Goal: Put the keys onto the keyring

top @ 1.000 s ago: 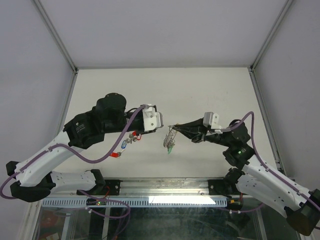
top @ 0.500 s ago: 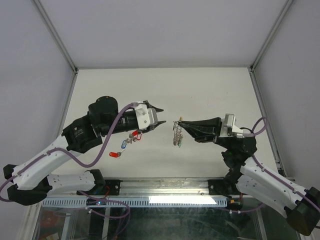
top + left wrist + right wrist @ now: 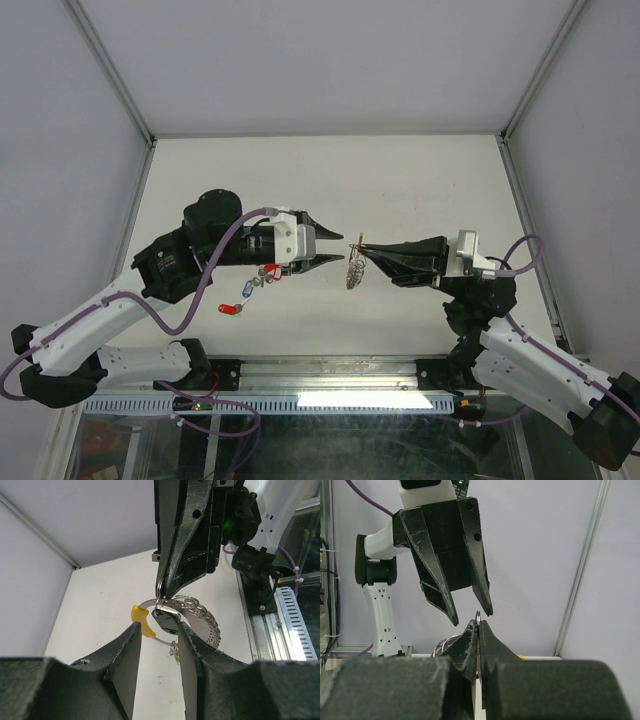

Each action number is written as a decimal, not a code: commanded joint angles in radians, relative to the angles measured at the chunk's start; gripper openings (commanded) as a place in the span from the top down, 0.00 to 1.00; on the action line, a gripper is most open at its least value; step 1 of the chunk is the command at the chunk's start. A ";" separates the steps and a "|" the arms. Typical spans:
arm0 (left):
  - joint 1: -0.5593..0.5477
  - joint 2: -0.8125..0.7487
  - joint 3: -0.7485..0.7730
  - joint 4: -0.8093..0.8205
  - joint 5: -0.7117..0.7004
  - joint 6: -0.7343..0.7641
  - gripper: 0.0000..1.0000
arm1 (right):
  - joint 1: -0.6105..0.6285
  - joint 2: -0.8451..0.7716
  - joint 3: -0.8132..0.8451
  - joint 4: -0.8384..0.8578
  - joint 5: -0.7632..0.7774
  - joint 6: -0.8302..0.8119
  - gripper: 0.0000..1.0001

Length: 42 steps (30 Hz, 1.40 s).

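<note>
My right gripper [image 3: 359,247] is shut on the thin silver keyring [image 3: 478,614] and holds it in the air, edge-on between its tips [image 3: 479,623]. A bunch of keys and wire loops [image 3: 352,273] hangs below it, with a yellow tag [image 3: 141,620] and a dark-headed key [image 3: 168,620]. My left gripper [image 3: 343,248] is open and empty, facing the right one tip to tip. Its jaws [image 3: 158,626] stop short of the hanging bunch just under the keyring [image 3: 159,587]. Loose keys lie on the table: a red-tagged one [image 3: 276,268], a blue-tagged one [image 3: 246,291] and another red-tagged one [image 3: 230,310].
White table [image 3: 420,180] enclosed by grey walls with metal corner posts [image 3: 525,95]. A metal rail [image 3: 330,375] runs along the near edge between the arm bases. The left arm's purple cable [image 3: 200,315] loops above the loose keys.
My left gripper has turned to face the right gripper and moved right, up to its tips. The right gripper rose level, and the hanging bunch went with it.
</note>
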 commanded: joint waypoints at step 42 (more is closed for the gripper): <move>-0.012 0.062 0.051 0.013 0.117 0.018 0.85 | 0.004 -0.015 0.031 0.090 -0.004 0.040 1.00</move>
